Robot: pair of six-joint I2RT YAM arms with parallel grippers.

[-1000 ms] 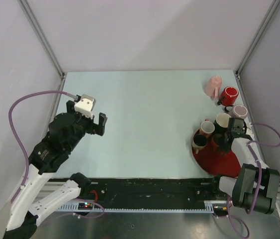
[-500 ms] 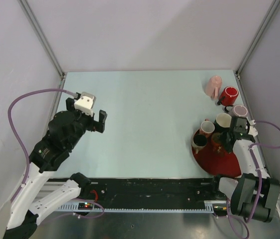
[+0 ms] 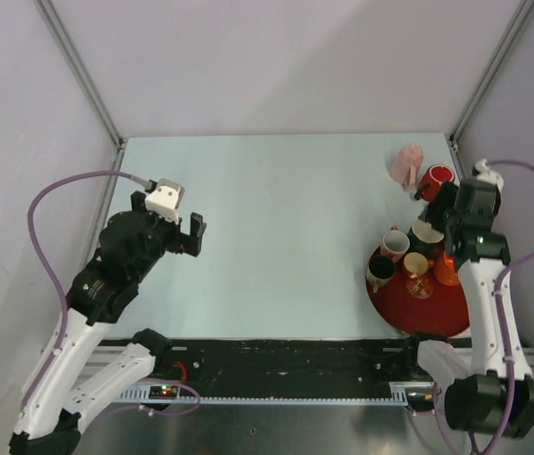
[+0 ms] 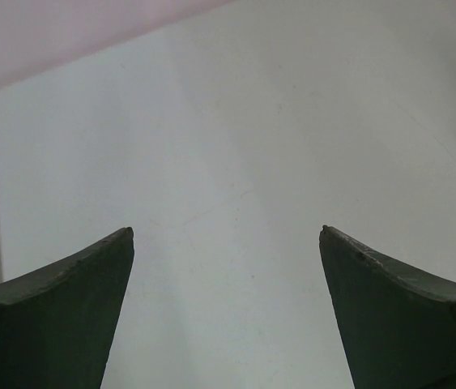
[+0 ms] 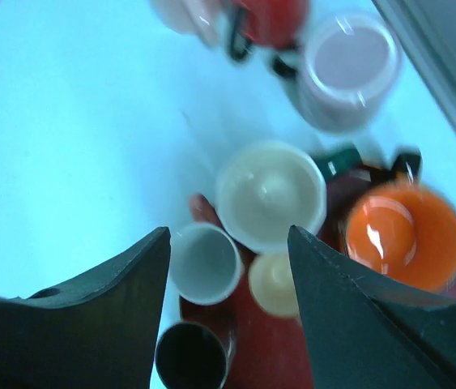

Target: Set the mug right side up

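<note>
An orange mug (image 5: 404,235) stands mouth up on the red plate (image 3: 428,311), also seen from above as the orange mug (image 3: 447,270). My right gripper (image 5: 228,235) hovers above the cluster of mugs, open with nothing between its fingers; from above the right gripper (image 3: 444,207) is over the plate's far edge. A pink mug (image 3: 406,163) stands upside down on the table at the back right. My left gripper (image 3: 167,216) is open far to the left and sees only bare table between its fingers (image 4: 90,300).
On or beside the plate stand a cream mug (image 5: 270,194), a white-lined mug (image 5: 203,263), a black mug (image 5: 191,356) and a small yellow cup (image 5: 274,284). A lilac mug (image 5: 349,65) and a red mug (image 3: 435,180) stand behind. Frame posts and walls close in the right side.
My right gripper has opened and lifted back from the red plate, leaving the orange mug standing there. The left arm has barely shifted.
</note>
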